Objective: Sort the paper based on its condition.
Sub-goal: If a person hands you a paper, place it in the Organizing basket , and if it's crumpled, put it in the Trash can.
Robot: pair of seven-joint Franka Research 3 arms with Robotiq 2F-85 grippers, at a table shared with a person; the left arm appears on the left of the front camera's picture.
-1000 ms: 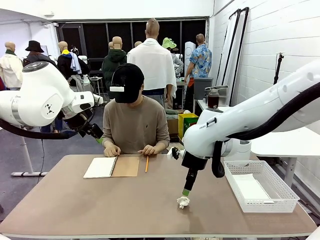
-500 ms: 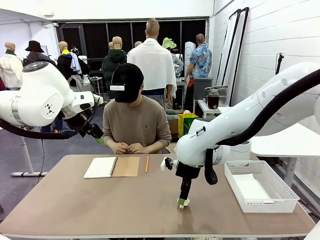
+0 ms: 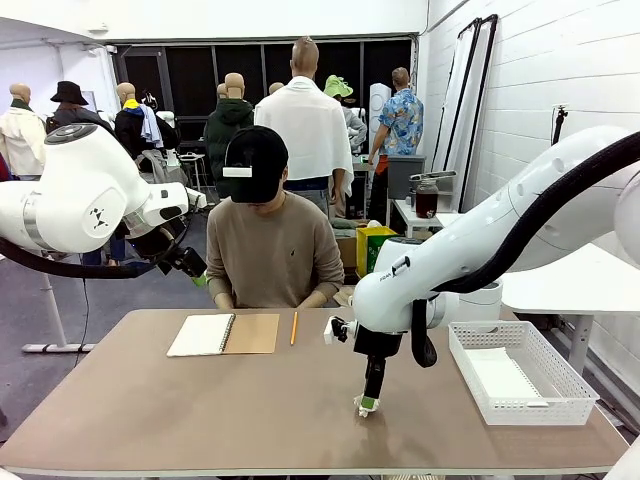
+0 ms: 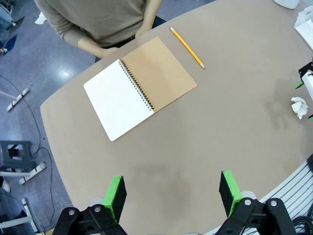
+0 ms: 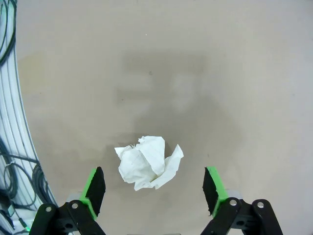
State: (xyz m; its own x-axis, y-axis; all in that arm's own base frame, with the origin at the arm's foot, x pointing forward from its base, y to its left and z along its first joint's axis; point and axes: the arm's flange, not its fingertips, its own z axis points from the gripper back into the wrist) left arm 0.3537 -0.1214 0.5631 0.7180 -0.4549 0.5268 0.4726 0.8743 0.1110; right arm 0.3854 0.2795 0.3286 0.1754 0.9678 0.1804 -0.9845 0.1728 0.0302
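- Two grippers, both spread with nothing between the pads: right gripper (image 5: 152, 188) down at the table (image 3: 200, 410), left gripper (image 4: 172, 195) hanging high above it.
- Right gripper straddles the crumpled paper (image 5: 148, 162); bare tabletop all round it, and a gap between the wad and each pad in the right wrist view.
- Front view: right gripper (image 3: 367, 405) sits in the near-right part of the table, not far from the near edge. White mesh basket (image 3: 560, 385) lies well apart to its right, a flat white sheet (image 3: 503, 380) inside it.
- Open spiral notebook (image 3: 222, 334) and pencil (image 3: 294, 327) lie near the far edge in front of the person (image 3: 272, 235), well apart from the wad. Wide bare stretch of table between.
- Paper: white, balled up, heavily creased, jagged folds and a loose flap on one side.
- No clear long axis; roughly round lump, slightly wider across the line between my pads.
- Left wrist view: the wad (image 4: 299, 106) shows by the picture's right edge, notebook and pencil further up.
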